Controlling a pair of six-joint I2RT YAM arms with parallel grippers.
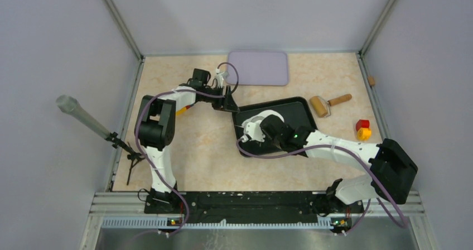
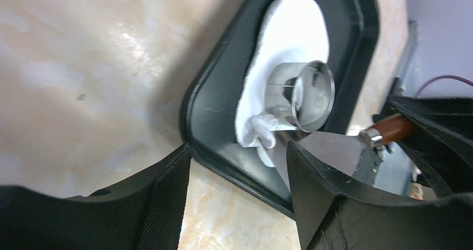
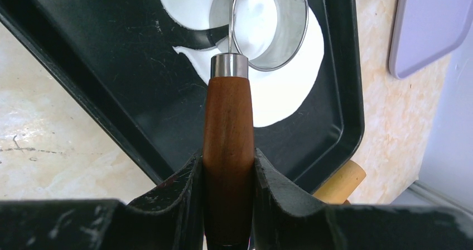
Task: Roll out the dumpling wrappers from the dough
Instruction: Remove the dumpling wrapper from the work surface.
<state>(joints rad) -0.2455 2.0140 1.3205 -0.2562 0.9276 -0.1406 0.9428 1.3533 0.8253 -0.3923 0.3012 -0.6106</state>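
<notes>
Right wrist view has the right pincer (image 3: 228,169) clamped on the wooden handle (image 3: 227,121) of a metal ring cutter (image 3: 291,41), whose round rim stands on the dough (image 3: 284,94) inside the black tray (image 3: 100,60). Seen from the left wrist, the left pincer (image 2: 239,149) stands wide with nothing between its fingers, hanging at the tray's left corner, near the dough's edge. The tray lies slantwise on a beige, marble-patterned table (image 1: 195,149), glossy enough to catch the light. A lilac board (image 1: 257,67) lies at the far edge, a wooden rolling pin (image 1: 320,106) is just beside the tray's far right corner, and a small red and yellow item (image 1: 363,129) sits near the right wall. Plain pale grey walls with metal corner posts close the table in on three sides. The dough is a flat, smooth, bright white sheet of uneven outline. A curved gap cut out of it shows black tray, and one crumpled bit sits at the edge nearest the left pincer.
</notes>
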